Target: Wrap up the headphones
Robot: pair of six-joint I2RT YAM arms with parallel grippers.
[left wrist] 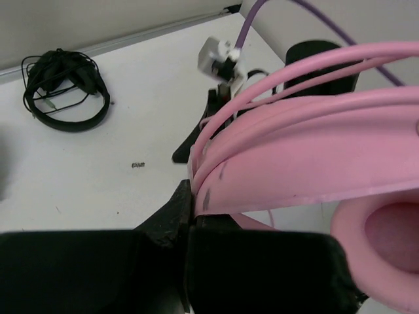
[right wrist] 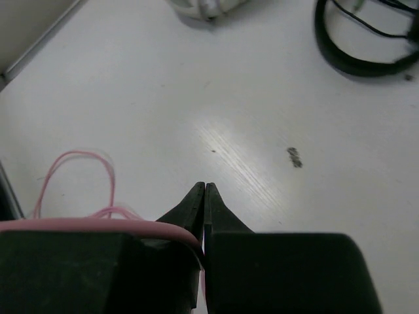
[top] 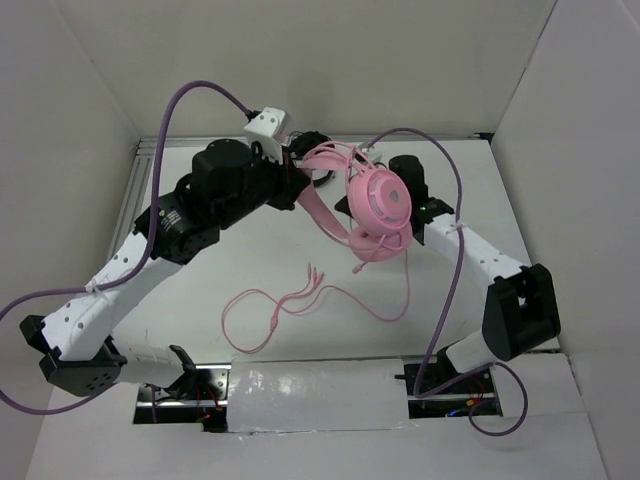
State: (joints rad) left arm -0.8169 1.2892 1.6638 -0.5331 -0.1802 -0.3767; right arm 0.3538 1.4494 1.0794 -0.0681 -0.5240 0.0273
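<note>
The pink headphones [top: 378, 197] hang in the air over the far middle of the table. My left gripper [top: 298, 172] is shut on their pink headband [left wrist: 308, 157]; in the left wrist view the jaws [left wrist: 190, 204] pinch the band's edge, with one padded ear cup [left wrist: 386, 248] at lower right. Several turns of the thin pink cable [left wrist: 262, 85] lie along the band. My right gripper [right wrist: 205, 190] is shut on the pink cable [right wrist: 98, 226], which runs over its left finger into the jaws. The rest of the cable [top: 300, 298] trails in loose loops on the table.
Black headphones [left wrist: 65, 91] lie on the table at the far side and also show in the right wrist view [right wrist: 366, 46]. Grey-white headphones [right wrist: 203, 6] sit at that view's top edge. White walls [top: 90, 150] enclose the table on three sides.
</note>
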